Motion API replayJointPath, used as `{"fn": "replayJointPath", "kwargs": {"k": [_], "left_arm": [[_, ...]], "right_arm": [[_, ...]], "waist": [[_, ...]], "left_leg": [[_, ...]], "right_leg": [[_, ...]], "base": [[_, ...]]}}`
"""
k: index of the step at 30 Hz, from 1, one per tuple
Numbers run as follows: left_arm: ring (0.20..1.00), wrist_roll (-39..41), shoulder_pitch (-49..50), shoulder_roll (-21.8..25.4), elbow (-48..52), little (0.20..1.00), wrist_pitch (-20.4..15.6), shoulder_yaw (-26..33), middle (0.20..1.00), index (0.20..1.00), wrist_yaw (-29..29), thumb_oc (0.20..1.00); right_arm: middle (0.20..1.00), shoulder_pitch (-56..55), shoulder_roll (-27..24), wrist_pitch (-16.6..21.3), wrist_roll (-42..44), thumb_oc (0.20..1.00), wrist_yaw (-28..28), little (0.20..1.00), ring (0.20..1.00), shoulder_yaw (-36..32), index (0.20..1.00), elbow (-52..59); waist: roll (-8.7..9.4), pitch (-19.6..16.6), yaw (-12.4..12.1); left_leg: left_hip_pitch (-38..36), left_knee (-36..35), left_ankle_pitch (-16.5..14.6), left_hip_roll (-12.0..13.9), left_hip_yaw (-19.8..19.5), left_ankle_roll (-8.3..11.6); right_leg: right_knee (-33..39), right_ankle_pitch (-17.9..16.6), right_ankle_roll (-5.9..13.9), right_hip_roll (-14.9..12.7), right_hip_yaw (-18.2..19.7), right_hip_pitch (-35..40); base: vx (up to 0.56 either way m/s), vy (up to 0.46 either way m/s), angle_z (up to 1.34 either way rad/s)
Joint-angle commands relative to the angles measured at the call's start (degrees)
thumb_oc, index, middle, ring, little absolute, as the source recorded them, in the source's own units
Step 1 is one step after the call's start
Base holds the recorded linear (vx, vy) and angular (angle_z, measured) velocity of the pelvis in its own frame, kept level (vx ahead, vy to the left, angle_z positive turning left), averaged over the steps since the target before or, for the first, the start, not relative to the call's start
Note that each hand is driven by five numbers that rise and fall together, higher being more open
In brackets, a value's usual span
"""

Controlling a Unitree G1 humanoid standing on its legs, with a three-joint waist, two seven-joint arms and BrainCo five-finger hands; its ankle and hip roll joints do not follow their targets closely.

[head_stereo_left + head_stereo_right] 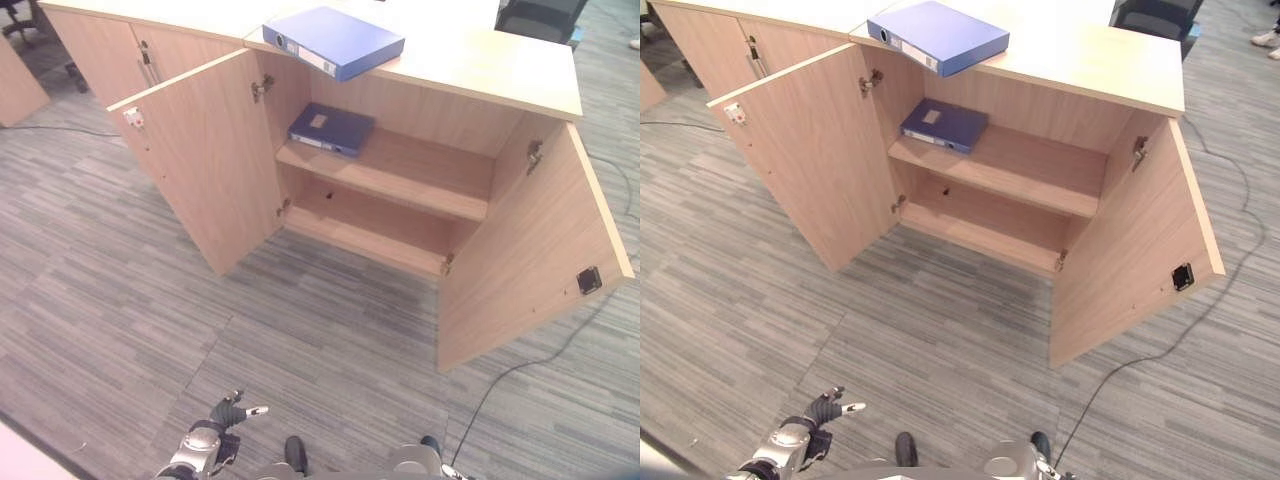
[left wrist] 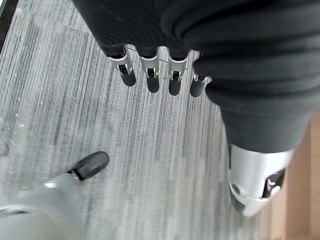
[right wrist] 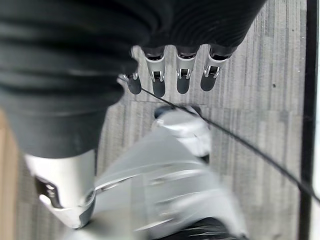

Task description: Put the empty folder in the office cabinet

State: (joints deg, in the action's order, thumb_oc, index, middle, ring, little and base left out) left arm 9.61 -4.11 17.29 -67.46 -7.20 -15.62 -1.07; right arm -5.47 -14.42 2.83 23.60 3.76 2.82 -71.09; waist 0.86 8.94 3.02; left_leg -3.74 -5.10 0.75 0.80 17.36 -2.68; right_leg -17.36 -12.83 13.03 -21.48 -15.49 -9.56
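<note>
Two blue folders are seen. One folder on top [image 1: 335, 40] is a thick, bright blue lever-arch binder with a white spine label and a round finger hole at the spine's end; it is laid flat on the cabinet's top [image 1: 480, 60], at about 12 o'clock in the head views, with one corner jutting past the front edge. The second folder [image 1: 331, 129] — darker blue, with a small pale label on its cover — is laid flat on the upper shelf [image 1: 400, 172] inside the office cabinet [image 1: 420, 130], toward the shelf's 9 o'clock end. Which of the two is empty cannot be told.

Two cabinet doors are counted, both swung wide: the left door [image 1: 205, 165] and the right door [image 1: 530, 245]. Two shelves are visible inside, the lower shelf [image 1: 370, 235] bare.

The left robot hand [image 1: 232, 412] is seen at about 7 o'clock over the grey carpet [image 1: 120, 300], fingers relaxed and nothing grasped. The right robot hand [image 3: 170, 75] is seen in its own wrist view — fingers straight, released, above the carpet.
</note>
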Motion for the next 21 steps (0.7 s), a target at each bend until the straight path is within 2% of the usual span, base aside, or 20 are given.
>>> {"fn": "replayJointPath", "kwargs": {"k": [1,2,3,4,5,6,7,9,10,11,12,13,15,17,18,19,21], "left_arm": [[1.0,-1.5,-0.7,0.3,0.4,1.0,-0.5,2.9,1.0,1.0,-0.7,1.0],[1.0,-1.5,-0.7,0.3,0.4,1.0,-0.5,2.9,1.0,1.0,-0.7,1.0],[1.0,-1.8,-0.7,0.2,-0.2,1.0,-0.2,3.3,1.0,1.0,-0.8,1.0],[1.0,-1.8,-0.7,0.2,-0.2,1.0,-0.2,3.3,1.0,1.0,-0.8,1.0],[1.0,-2.2,-0.4,-0.7,-0.9,1.0,-0.5,3.2,1.0,1.0,-1.0,1.0],[1.0,-2.3,-0.4,-0.7,-0.9,1.0,-0.5,3.2,1.0,1.0,-1.0,1.0],[1.0,-2.6,0.0,-1.4,-1.8,1.0,-0.6,3.2,1.0,1.0,-1.0,1.0],[1.0,-1.8,0.2,-1.9,-2.1,1.0,-0.6,3.6,1.0,1.0,-1.0,1.0],[1.0,-0.6,0.1,-2.5,-1.2,1.0,-0.9,3.5,1.0,1.0,-1.2,1.0],[1.0,-0.6,0.1,-2.5,-1.2,1.0,-0.9,3.5,1.0,1.0,-1.2,1.0],[1.0,-0.2,0.3,-2.7,-0.2,1.0,-1.1,3.4,1.0,1.0,-0.9,1.0],[1.0,0.4,0.4,-2.8,-0.2,1.0,-1.1,3.6,1.0,1.0,-0.7,1.0],[1.0,0.8,0.4,-3.0,-0.4,1.0,-1.1,4.0,1.0,1.0,-0.5,1.0],[1.0,0.7,0.7,-3.1,-1.0,1.0,-1.1,4.1,1.0,1.0,-0.5,1.0],[1.0,0.3,1.0,-3.2,-1.3,1.0,-1.0,3.9,1.0,1.0,-0.5,1.0],[1.0,0.3,1.0,-3.2,-1.3,1.0,-1.0,4.0,1.0,1.0,-0.5,1.0],[1.0,0.2,1.1,-3.5,-2.0,1.0,-1.0,3.6,1.0,1.0,-0.4,1.0]], "right_arm": [[1.0,2.9,-0.8,1.6,-0.6,1.0,0.7,1.0,1.0,4.3,1.0,1.3],[1.0,2.9,-0.8,1.6,-0.6,1.0,0.7,1.0,1.0,4.3,1.0,1.3],[1.0,2.7,-0.5,1.7,-1.1,1.0,0.9,1.0,1.0,5.3,1.0,1.3],[1.0,2.7,-0.5,1.7,-1.1,1.0,0.9,1.0,1.0,5.3,1.0,1.3],[1.0,2.0,-0.8,1.8,-0.8,1.0,0.8,1.0,1.0,5.4,1.0,0.8],[1.0,2.0,-0.8,1.8,-0.8,1.0,0.8,1.0,1.0,5.4,1.0,0.8],[1.0,1.6,-1.3,1.7,-0.4,1.0,0.8,1.0,1.0,5.2,1.0,-0.2],[1.0,1.7,-1.9,1.7,-0.3,1.0,0.6,1.0,1.0,4.8,1.0,-1.1],[1.0,1.9,-3.3,1.6,-1.3,1.0,0.6,1.0,1.0,4.2,1.0,-1.8],[1.0,1.9,-3.3,1.6,-1.3,1.0,0.6,1.0,1.0,4.2,1.0,-1.8],[1.0,2.4,-4.8,1.4,-1.6,1.0,0.3,1.0,1.0,3.6,1.0,-2.6],[1.0,2.5,-5.3,1.4,-1.1,1.0,0.2,1.0,1.0,3.3,1.0,-2.7],[1.0,2.5,-5.5,1.4,-0.6,1.0,0.2,1.0,1.0,2.9,1.0,-2.7],[1.0,2.2,-6.1,1.3,-1.1,1.0,0.3,1.0,1.0,2.8,1.0,-2.6],[1.0,2.1,-6.4,1.2,-1.9,1.0,0.3,1.0,1.0,3.1,1.0,-2.7],[1.0,2.1,-6.4,1.2,-1.9,1.0,0.3,1.0,1.0,3.1,1.0,-2.7],[1.0,2.3,-7.1,1.1,-2.8,1.0,0.1,1.0,1.0,3.4,1.0,-2.6]], "waist": [[-2.01,2.6,-0.6],[-2.11,2.5,-0.7],[-2.1,3.6,-0.3],[-2.07,3.6,-0.3],[-1.92,3.6,0.3],[-1.96,3.6,0.3],[-2.03,3.1,0.9],[-2.43,2.7,0.9],[-2.47,3.0,1.0],[-2.52,3.0,1.0],[-2.22,3.7,0.5],[-2.5,3.9,0.4],[-2.68,3.7,0.2],[-2.78,3.0,-0.6],[-3.13,2.9,-1.1],[-3.16,2.8,-1.1],[-3.98,2.7,-2.4]], "left_leg": [[1.0,0.9,1.0,8.7,1.9,7.07],[1.2,0.8,1.2,8.8,1.9,7.1],[-0.4,0.9,0.1,7.3,3.2,6.48],[-0.5,0.9,0.1,7.3,3.2,6.48],[-1.4,1.3,-0.5,6.1,3.7,6.25],[-1.5,1.3,-0.5,6.2,3.7,6.28],[-1.9,2.2,-1.2,5.5,4.1,6.2],[-1.6,4.6,-1.8,5.5,4.2,6.47],[0.4,13.0,-3.0,7.3,5.8,8.5],[0.5,13.2,-3.2,7.4,5.7,8.53],[3.8,23.5,-0.6,10.7,5.3,10.62],[4.3,24.2,1.0,11.4,4.1,11.04],[5.1,23.2,2.6,11.8,3.4,11.17],[5.9,17.6,2.5,12.5,1.2,10.66],[5.6,12.8,3.2,12.5,-1.2,10.71],[5.7,12.5,3.5,12.5,-1.2,10.67],[7.2,6.3,6.2,13.1,-7.2,11.12]], "right_leg": [[-2.9,16.3,-1.81,11.0,-2.9,3.1],[-2.5,16.0,-1.93,11.2,-2.9,3.1],[-3.8,17.4,-2.85,14.1,-4.6,0.8],[-3.9,17.5,-2.85,14.1,-4.6,0.8],[1.5,18.0,-5.13,15.1,-3.7,3.6],[1.7,17.9,-5.15,15.2,-3.7,3.8],[6.5,18.5,-7.3,17.1,0.4,6.4],[8.4,18.5,-8.32,17.1,1.0,7.5],[11.2,18.4,-8.91,16.3,0.5,10.0],[11.2,18.4,-8.94,16.4,0.5,10.0],[13.3,19.3,-10.52,16.8,2.1,12.7],[14.0,19.5,-10.69,17.0,2.6,13.9],[14.8,19.5,-10.67,16.7,2.9,14.6],[16.0,19.9,-9.62,15.4,3.4,16.1],[15.9,20.6,-9.07,15.2,3.9,16.8],[15.9,20.4,-9.08,15.2,3.9,16.6],[14.8,21.9,-8.75,15.1,5.6,16.9]], "base": [[-0.04,0.253,-0.84],[-0.02,0.296,-0.84],[0.0,0.111,-0.67],[0.05,0.131,-0.46],[0.04,0.016,-0.05],[0.09,-0.001,-0.07],[0.08,-0.022,-0.07],[0.09,-0.058,-0.15],[0.04,-0.076,-0.22],[0.08,-0.122,-0.42],[0.1,-0.048,-0.21],[0.1,-0.047,-0.25],[0.1,0.078,-0.28],[0.2,0.168,-0.25],[0.12,0.112,0.01],[0.14,0.138,-0.01],[0.19,0.154,-0.11]]}}
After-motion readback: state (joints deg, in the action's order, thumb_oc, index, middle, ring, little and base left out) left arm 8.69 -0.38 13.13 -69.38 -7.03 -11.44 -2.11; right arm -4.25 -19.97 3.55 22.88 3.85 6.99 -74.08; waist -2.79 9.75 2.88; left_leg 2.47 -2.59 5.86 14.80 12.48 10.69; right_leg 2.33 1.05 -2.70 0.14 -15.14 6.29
